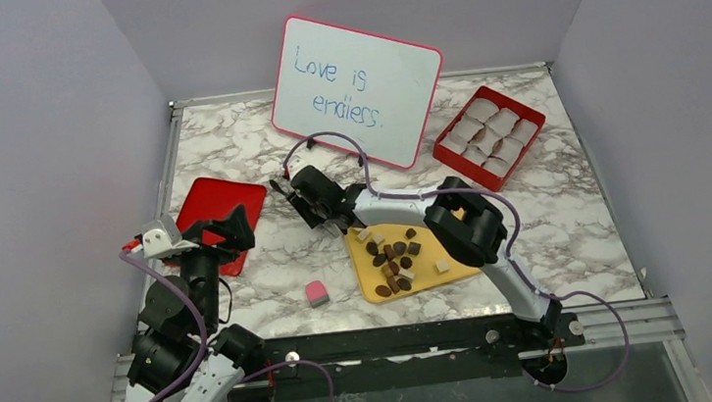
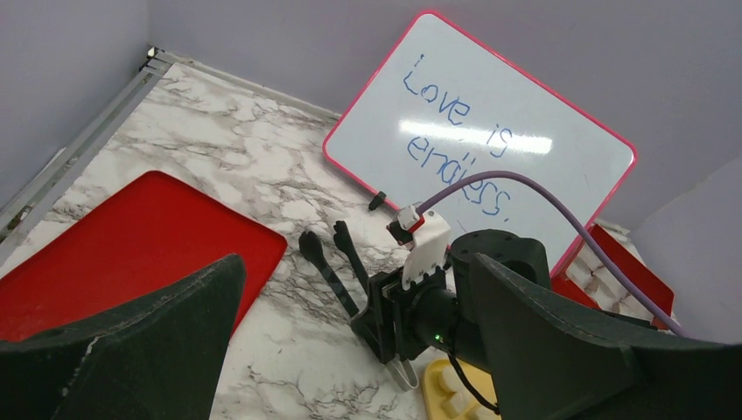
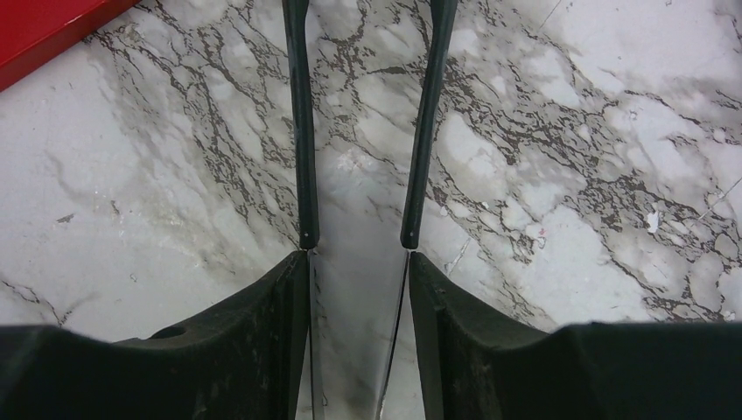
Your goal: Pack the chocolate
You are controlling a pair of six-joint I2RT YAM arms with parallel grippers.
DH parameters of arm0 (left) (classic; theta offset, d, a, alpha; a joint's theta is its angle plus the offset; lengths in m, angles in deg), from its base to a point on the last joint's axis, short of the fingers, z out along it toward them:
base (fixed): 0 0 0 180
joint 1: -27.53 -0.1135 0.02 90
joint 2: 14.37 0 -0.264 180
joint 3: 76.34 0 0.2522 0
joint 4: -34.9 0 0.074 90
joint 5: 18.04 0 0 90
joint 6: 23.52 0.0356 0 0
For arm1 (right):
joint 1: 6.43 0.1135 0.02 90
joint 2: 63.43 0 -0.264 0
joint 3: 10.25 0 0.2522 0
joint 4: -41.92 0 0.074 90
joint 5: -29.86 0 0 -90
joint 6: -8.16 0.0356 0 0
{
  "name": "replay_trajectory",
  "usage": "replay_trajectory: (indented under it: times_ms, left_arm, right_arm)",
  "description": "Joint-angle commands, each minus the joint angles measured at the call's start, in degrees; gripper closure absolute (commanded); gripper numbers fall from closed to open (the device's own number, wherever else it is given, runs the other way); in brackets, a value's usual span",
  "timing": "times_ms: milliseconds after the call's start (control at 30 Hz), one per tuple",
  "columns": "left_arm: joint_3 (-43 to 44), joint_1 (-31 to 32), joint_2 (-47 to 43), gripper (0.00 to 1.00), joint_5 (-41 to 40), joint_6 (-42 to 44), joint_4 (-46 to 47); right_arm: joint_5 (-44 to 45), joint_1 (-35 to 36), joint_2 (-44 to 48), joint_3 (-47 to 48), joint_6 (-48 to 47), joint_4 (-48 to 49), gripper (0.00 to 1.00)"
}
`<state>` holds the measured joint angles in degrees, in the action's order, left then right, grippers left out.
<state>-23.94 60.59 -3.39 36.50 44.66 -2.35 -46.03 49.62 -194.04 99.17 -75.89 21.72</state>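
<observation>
The chocolate (image 1: 395, 259), several small dark brown pieces with a few cream squares, lies on a yellow tray (image 1: 372, 286) at the table's middle. My right gripper (image 1: 321, 204) is shut on a pair of black-tipped tongs (image 3: 302, 131). The tongs (image 2: 337, 262) reach out over bare marble left of the tray, their tips apart with nothing between them. My left gripper (image 1: 227, 228) is open and empty by the red lid (image 1: 224, 202). Its wide fingers (image 2: 166, 332) frame the left wrist view.
A red box (image 1: 489, 134) of white paper cups stands at the back right. A pink-framed whiteboard (image 1: 356, 88) leans on the back wall. A pink-and-white cube (image 1: 317, 292) sits near the front edge. The red lid (image 2: 131, 249) lies flat at the left.
</observation>
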Motion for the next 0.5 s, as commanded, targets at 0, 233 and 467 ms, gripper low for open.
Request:
replay_trajectory:
  times_ms: [0,233,467]
  left_arm:
    - [0.05,-0.43,0.35,0.01,-1.12,-0.06,-0.42]
    - [-0.02,-0.45,1.06,0.01,-0.69,0.29,-0.42]
    - [0.97,-0.45,3.0,0.01,-0.8,-0.84,-2.39]
  right_arm:
    - [3.29,0.32,-2.27,-0.35,-0.51,-1.03,0.52]
    - [4.16,0.55,-0.16,0.47,0.44,-2.07,0.62]
    - [-0.83,0.55,8.2,-0.6,1.4,-0.37,0.65]
